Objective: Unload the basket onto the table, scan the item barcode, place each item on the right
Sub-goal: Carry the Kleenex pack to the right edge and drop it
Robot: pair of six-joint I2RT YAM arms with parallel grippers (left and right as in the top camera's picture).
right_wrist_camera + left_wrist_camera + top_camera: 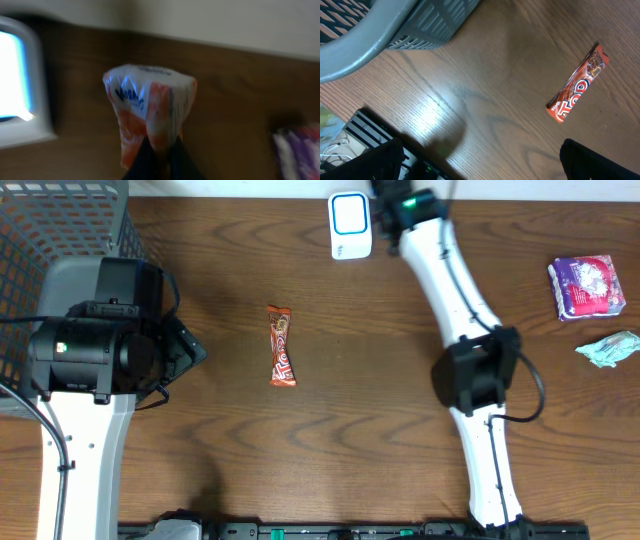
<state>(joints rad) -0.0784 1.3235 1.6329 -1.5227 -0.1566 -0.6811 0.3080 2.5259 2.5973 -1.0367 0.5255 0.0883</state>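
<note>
My right fingers [157, 146] are pressed together on the orange-and-white packet [147, 107], held just beside the scanner [350, 225] at the far edge of the tabletop [360, 380]. My left fingers [480, 150] are spread wide with nothing between them, hovering near the mesh basket [60, 230] at the left corner. The middle of the dark woodgrain is open room (only a candy bar [282, 345] lies there, well apart from both arms). A purple pack [587, 287] and a crumpled teal wrapper [610, 348] sit by the right edge. Count: one scanner, one basket, four wrapped items.
</note>
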